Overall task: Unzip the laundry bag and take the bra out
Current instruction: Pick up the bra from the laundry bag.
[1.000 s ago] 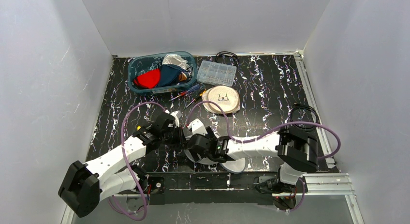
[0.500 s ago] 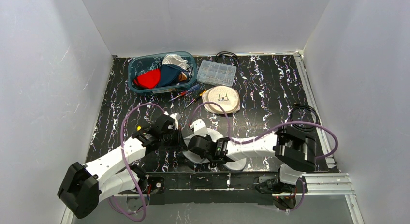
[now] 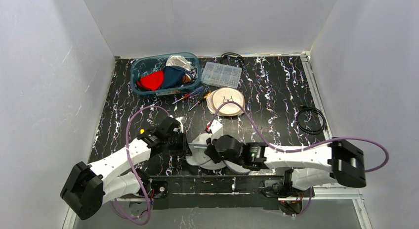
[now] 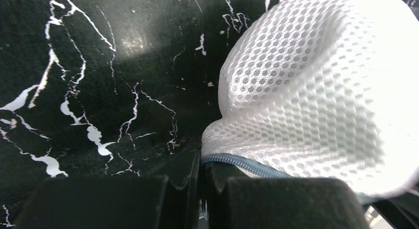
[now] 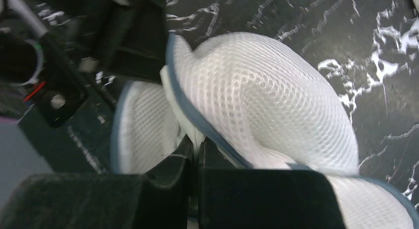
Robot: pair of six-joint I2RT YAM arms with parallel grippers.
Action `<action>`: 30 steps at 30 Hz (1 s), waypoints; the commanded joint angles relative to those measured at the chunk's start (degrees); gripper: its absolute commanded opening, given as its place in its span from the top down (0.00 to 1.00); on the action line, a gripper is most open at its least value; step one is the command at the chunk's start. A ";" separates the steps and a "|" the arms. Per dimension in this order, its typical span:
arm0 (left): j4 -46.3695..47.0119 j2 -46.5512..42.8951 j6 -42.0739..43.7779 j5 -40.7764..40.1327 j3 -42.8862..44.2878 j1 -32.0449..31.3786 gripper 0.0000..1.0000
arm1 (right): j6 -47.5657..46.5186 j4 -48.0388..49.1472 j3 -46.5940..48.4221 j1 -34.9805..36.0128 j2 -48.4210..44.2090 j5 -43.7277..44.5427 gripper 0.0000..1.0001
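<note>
Overhead, the white mesh laundry bag (image 3: 200, 159) lies well apart from the blue bin (image 3: 134, 78), on the side nearer the arms' bases. From the left wrist, the left gripper (image 4: 200, 164) pinches the bag's blue zipper edge. From the right wrist, the right gripper (image 5: 196, 150) is pressed together on the smooth, pale cloth coming out of the bag's opening.

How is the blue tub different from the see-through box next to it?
The blue tub is teal and deep; the see-through box is clear and flat. The tub is open and piled with red, dark blue and white cloth; the box is split into small compartments. Both sit at the back of the table, side by side.
</note>
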 commanded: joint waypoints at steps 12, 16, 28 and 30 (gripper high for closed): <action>-4.70 8.08 1.75 -3.26 11.49 -0.01 1.00 | -20.00 -2.31 5.19 -0.30 -6.93 -26.45 0.99; -3.66 11.88 1.73 -4.02 12.43 -0.01 1.00 | -19.31 -0.96 7.39 -0.80 -8.66 -31.71 0.99; -6.43 8.38 0.68 -4.39 14.93 0.00 1.00 | -16.26 1.06 3.71 -0.97 -23.40 -7.17 0.99; -7.04 7.11 0.60 -4.37 15.46 -0.01 1.00 | -15.28 2.49 1.99 -0.98 -25.34 -4.95 0.99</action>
